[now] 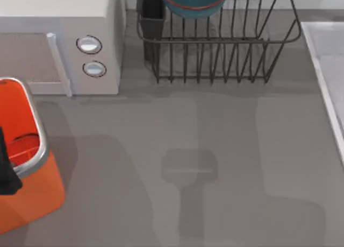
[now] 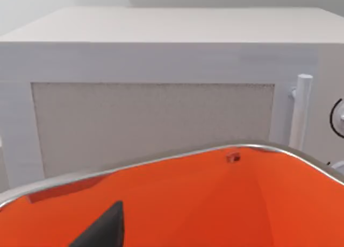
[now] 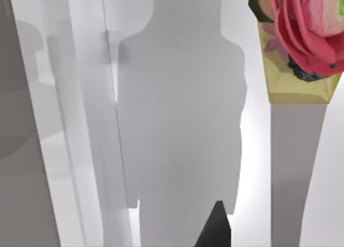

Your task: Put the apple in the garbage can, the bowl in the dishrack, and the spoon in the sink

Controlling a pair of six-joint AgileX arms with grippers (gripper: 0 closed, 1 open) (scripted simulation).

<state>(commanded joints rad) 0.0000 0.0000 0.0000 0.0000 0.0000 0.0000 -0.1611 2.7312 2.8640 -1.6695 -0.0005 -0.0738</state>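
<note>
The teal-blue bowl (image 1: 192, 0) stands on its edge inside the dark wire dishrack (image 1: 215, 48) at the back of the table. At the left edge stands the orange garbage can (image 1: 27, 166), and my left gripper (image 1: 5, 169) hangs over its silver rim. The left wrist view looks down into the can's orange inside (image 2: 215, 204), with a dark part of that gripper (image 2: 102, 231) low in the picture. The sink (image 1: 328, 64) lies along the right edge. My right gripper (image 3: 216, 228) hangs over the sink's white basin (image 3: 177, 123). The apple and the spoon are out of view.
A white microwave (image 1: 59, 37) with two round buttons stands at the back left, right behind the can. A black cup (image 1: 152, 13) sits at the rack's left corner. A pink flower in a yellowish holder (image 3: 301, 42) is near the sink.
</note>
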